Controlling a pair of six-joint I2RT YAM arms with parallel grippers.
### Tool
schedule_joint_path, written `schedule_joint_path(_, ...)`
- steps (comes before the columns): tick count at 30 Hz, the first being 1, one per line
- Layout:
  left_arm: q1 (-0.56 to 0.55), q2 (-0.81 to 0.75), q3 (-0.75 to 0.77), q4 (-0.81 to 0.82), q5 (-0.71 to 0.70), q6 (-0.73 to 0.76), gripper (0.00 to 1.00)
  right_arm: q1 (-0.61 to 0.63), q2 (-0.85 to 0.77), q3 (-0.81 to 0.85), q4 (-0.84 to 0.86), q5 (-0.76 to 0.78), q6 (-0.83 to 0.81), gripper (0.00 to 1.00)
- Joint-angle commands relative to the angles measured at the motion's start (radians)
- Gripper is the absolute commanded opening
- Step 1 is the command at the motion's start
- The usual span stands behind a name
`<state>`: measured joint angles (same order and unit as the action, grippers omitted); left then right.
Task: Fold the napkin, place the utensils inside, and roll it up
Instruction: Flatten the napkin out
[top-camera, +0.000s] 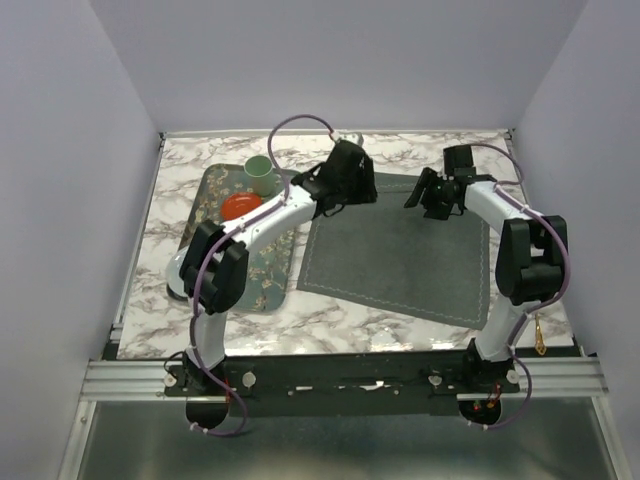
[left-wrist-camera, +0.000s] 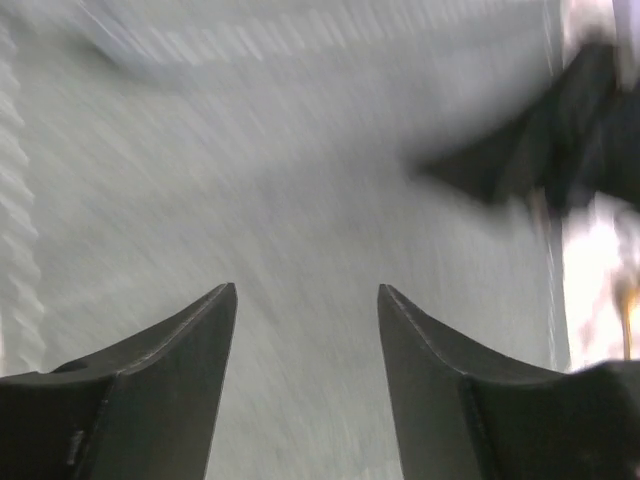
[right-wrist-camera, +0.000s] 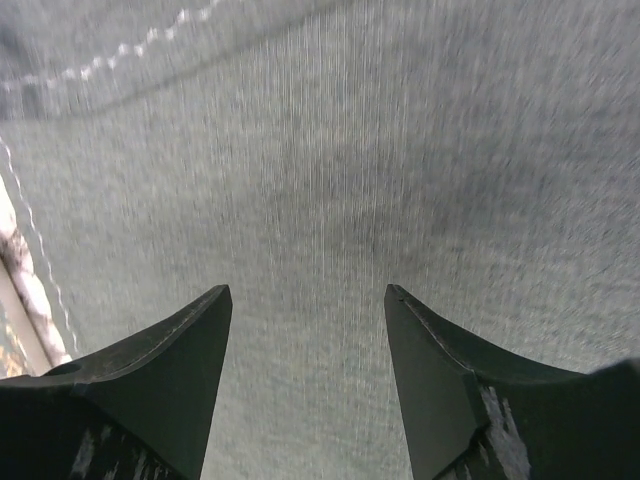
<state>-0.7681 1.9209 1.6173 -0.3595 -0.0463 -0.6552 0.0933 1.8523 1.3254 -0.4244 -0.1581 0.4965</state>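
Because the dark grey napkin (top-camera: 400, 260) is folded over only along its far side, the left gripper (left-wrist-camera: 305, 292) and right gripper (right-wrist-camera: 308, 292) hover at its far edge, jaws wide and empty, likely to pinch it.

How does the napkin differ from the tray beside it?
The napkin is plain dark grey cloth; the tray is green with a floral pattern. Nothing shows lying on the napkin, while the tray holds a green cup and a red dish. The napkin looks wider than the tray. Both lie flat on the marble table.
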Motion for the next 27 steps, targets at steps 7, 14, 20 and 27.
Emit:
schedule_joint_path(7,0.184,0.288,0.263,0.051,-0.09,-0.058,0.78,0.0,-0.031,-0.117,0.107,-0.152,0.028,0.7)
schedule_joint_path(14,0.205,0.383,0.312,0.103,-0.11,-0.084,0.8,0.0,-0.036,-0.176,0.145,-0.184,0.039,0.67)
schedule_joint_path(20,0.22,0.446,0.323,0.178,-0.093,-0.126,0.71,0.002,-0.03,-0.201,0.168,-0.202,0.042,0.66)
schedule_joint_path(27,0.239,0.484,0.328,0.263,-0.075,-0.165,0.53,0.002,-0.022,-0.207,0.167,-0.198,0.04,0.65)
